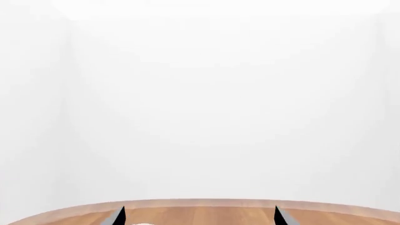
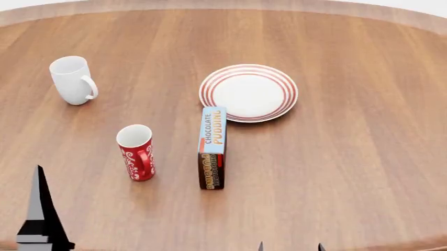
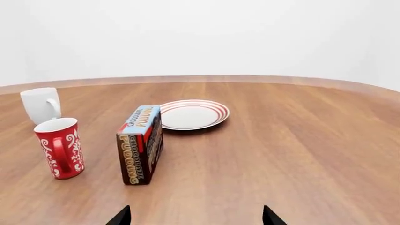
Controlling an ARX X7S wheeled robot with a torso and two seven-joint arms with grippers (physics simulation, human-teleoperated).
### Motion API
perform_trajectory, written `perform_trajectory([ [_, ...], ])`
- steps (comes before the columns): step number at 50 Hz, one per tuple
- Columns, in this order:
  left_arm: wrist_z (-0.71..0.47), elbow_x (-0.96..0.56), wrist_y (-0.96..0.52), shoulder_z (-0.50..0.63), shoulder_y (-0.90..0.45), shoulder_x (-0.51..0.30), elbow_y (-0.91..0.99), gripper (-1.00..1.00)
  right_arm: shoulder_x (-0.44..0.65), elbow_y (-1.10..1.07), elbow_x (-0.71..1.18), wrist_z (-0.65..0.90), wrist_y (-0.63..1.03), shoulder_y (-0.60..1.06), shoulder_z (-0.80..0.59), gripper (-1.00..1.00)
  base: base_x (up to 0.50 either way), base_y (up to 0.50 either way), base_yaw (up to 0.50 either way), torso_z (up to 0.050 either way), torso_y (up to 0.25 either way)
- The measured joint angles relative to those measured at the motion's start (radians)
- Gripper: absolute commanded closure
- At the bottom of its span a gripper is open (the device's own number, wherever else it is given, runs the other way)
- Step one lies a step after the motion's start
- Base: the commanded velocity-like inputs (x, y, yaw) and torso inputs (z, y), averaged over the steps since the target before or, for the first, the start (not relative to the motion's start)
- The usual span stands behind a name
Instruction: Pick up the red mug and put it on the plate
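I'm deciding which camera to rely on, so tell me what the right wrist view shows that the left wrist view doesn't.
Only the right wrist view shows the red mug, the plate, the chocolate pudding box standing between them, and the white mug behind the red one. Only the left wrist view shows a sliver of something white at its lower edge, too little to identify; the rest is blank white background. Both show the wooden table and a pair of dark fingertips spread apart, holding nothing.
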Motion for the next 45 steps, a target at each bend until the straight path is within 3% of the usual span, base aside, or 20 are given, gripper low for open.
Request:
perform_trajectory([
  [23,-0.021,-0.009,0.004,0.009,0.012,-0.021,0.034,-1.0,0.018,0.0,0.011,0.022,-0.016,-0.001,-0.022,-1.0,0.0,0.04,0.0,0.0,0.0],
  [45,-0.038,-0.016,0.006,0.02,0.01,-0.037,0.04,-1.0,0.032,-0.001,0.027,0.034,-0.023,0.0,-0.04,-1.0,0.0,0.27,0.0,0.0,0.0],
])
